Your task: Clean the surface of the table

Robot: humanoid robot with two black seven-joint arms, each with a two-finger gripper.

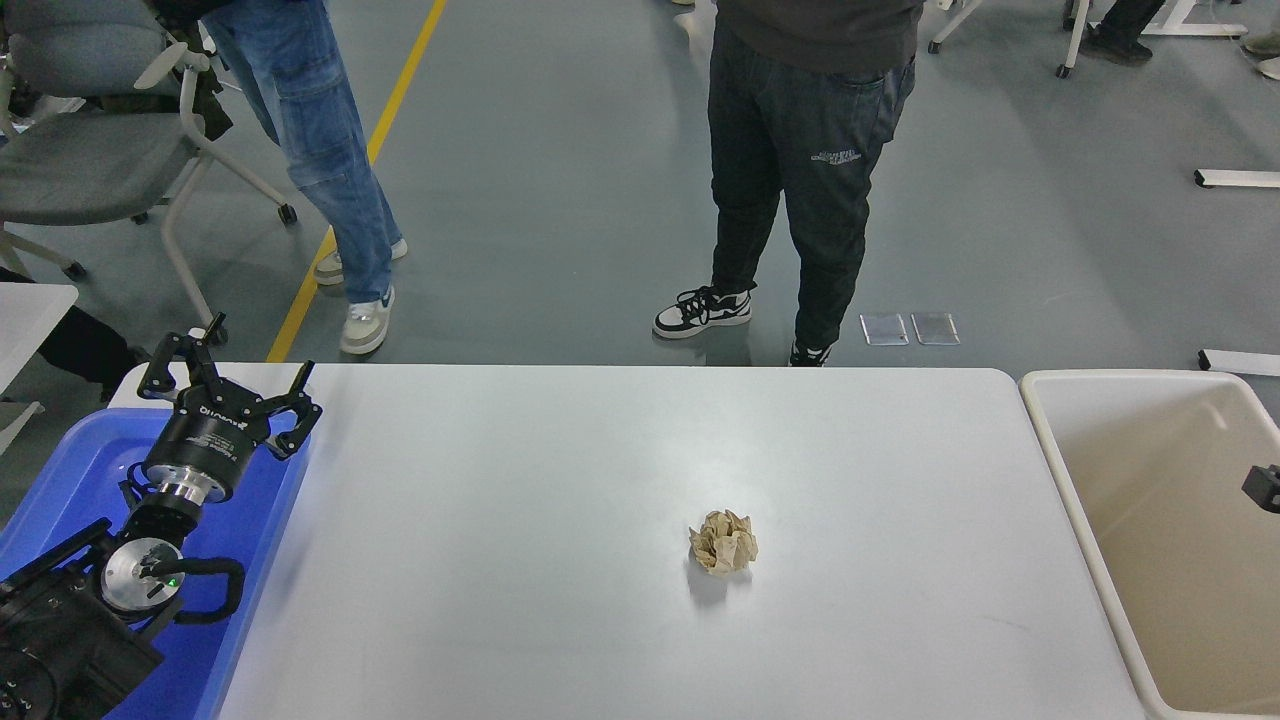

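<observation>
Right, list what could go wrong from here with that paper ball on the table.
1. The crumpled paper ball looks light and lies loose on the table surface; a gripper closing off-centre may nudge it away instead of catching it.
2. Only a sliver of the right gripper shows, over the cream tub, so its reach across may be long.
3. A person's legs stand close to the far edge; a wide swing could come near them.
</observation>
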